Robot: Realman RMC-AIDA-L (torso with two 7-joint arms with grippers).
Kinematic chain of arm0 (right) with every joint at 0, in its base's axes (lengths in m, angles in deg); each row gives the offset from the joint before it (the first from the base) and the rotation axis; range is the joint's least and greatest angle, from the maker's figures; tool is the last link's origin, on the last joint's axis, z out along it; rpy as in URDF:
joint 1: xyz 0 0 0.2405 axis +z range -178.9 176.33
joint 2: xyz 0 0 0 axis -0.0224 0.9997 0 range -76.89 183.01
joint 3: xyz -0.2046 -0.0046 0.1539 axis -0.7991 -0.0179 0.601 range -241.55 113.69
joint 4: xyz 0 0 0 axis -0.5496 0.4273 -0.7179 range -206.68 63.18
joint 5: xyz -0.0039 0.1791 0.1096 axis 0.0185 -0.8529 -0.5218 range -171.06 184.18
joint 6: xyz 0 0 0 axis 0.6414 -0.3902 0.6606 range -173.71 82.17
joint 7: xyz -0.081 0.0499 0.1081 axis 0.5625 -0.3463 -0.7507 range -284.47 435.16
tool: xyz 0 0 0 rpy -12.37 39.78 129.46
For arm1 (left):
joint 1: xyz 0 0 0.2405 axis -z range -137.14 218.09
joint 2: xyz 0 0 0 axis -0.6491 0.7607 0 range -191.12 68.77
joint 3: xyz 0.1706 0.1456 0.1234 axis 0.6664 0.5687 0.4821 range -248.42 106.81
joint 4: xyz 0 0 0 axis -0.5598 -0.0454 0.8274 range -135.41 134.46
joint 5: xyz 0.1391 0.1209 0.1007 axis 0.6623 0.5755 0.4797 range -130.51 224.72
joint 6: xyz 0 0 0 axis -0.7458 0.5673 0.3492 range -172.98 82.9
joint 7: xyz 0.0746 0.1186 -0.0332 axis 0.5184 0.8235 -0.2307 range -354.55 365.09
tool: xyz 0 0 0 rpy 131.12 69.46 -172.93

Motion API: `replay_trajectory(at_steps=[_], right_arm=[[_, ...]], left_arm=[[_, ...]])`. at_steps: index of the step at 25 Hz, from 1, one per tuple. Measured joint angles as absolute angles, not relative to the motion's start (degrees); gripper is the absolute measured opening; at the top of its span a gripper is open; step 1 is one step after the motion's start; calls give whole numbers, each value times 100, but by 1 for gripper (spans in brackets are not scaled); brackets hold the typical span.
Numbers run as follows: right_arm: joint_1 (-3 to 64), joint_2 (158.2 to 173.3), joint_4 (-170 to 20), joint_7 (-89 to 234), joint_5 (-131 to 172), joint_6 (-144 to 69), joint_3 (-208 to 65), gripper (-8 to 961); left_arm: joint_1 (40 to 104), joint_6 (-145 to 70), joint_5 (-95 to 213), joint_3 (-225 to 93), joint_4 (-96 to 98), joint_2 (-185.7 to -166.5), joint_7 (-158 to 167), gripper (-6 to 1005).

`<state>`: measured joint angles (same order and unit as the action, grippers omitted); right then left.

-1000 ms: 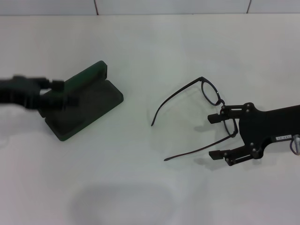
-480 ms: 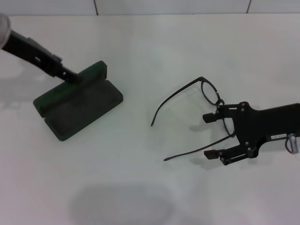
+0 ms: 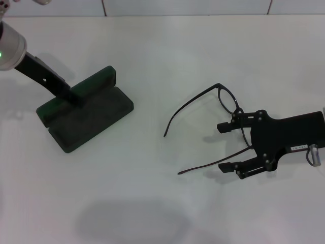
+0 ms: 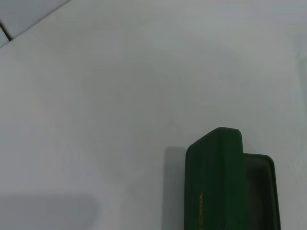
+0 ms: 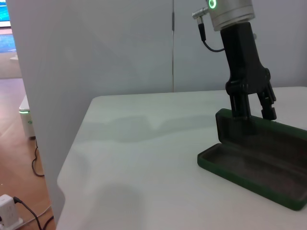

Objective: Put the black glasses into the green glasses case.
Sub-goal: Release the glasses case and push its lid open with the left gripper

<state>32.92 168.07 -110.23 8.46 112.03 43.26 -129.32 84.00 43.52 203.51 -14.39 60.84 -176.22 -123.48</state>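
Note:
The green glasses case [image 3: 84,113] lies open at the table's left, its lid [image 5: 249,125] upright; it also shows as a lid with gold lettering [image 4: 213,182]. My left gripper [image 3: 75,96] is down at the lid's top edge, fingers [image 5: 239,103] apart, holding nothing. The black glasses [image 3: 227,101] lie unfolded at centre right, temple arms pointing left. My right gripper [image 3: 224,147] is open above the table, its fingertips on either side of the near lens and the near temple hinge. That lens is partly hidden behind the gripper.
The white table [image 3: 152,203] reaches a back edge against a pale wall [image 3: 183,6]. Bare surface lies between case and glasses. In the right wrist view a floor with cables shows at the left, beyond a grey panel.
My left arm has swung from low across the case to reaching down from the back left, its gripper now at the lid. My right gripper has crept left along the glasses.

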Motion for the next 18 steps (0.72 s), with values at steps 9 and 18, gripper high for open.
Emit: replay_trajectory(at_steps=[9,18], right_arm=[[3272,16810,-11023,846,11204,4326,-12932,857],[3247,16819,-11018,846,11203,4326,-12932,858]], left_arm=[[8359,4348,20311,-1438,6211,-17694,-12049,807],[8353,4344,20312,-1397,6229,-17739,-11906,500]])
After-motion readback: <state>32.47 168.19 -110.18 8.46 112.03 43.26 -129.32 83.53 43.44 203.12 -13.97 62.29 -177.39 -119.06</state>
